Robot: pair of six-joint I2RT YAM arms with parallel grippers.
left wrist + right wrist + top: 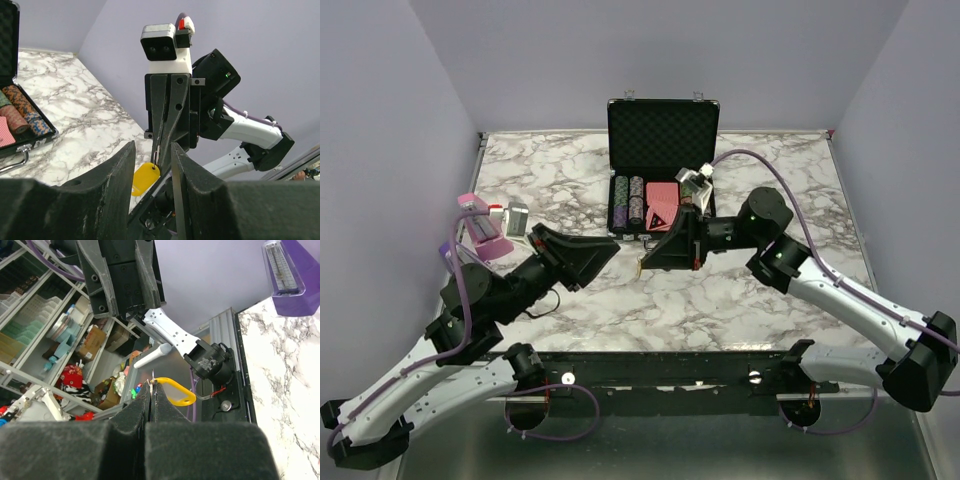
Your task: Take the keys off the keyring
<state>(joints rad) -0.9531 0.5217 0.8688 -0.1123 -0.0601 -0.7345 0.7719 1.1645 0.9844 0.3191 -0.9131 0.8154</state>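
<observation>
**Keyring (145, 177) hangs in line with the left claw (153, 147)**

The right claw (151, 388) is clenched on a thin upright key (152, 376) above the surface (720, 310). The keyring dangles beneath it on a slant. Seen from overhead, it lies at about 3 o'clock from the released left claw.

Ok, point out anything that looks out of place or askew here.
In the open chip case at the far edge of the table, one red card pack looks tilted rather than flat. The keyring hangs in the air from the shut right end effector, as the job needs.
</observation>
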